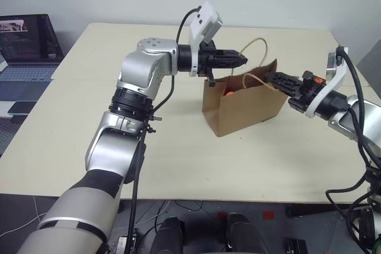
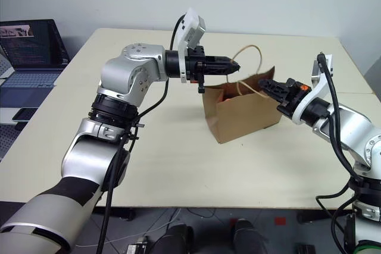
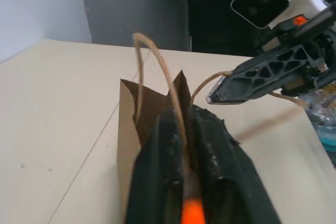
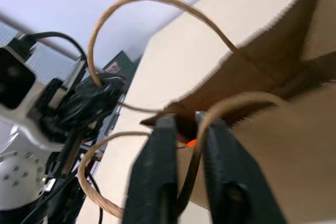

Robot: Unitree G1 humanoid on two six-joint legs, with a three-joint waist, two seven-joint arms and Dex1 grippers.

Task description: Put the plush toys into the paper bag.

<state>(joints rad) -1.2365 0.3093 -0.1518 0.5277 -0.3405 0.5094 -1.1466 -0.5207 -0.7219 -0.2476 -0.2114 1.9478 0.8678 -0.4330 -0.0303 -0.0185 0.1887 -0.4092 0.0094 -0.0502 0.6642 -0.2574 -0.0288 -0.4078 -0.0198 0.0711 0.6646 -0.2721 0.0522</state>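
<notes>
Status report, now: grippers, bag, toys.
Left gripper over the paper bag, handle cord between its fingers. Right gripper at the bag's other handle, cord between its fingers. Orange toy inside the bag. Nothing in the way.

Brown paper bag [image 1: 244, 108], tan cord handles [image 1: 257, 49]; orange toy [image 1: 228, 94] inside; cream worktop [image 1: 119, 123]; black tool fingers [image 3: 163, 171].

Both arms are built of silver-grey metal segments joined by black ribbed rings, with small dark screw holes dotting the rounded left elbow housing [image 1: 153, 44]. A white boxy camera module [image 1: 205, 22] sits on each wrist. Black cables loop along both arms. The two-fingered grippers are black, the right gripper [image 1: 275, 79] showing triangular lattice cut-outs and orange marks.
</notes>
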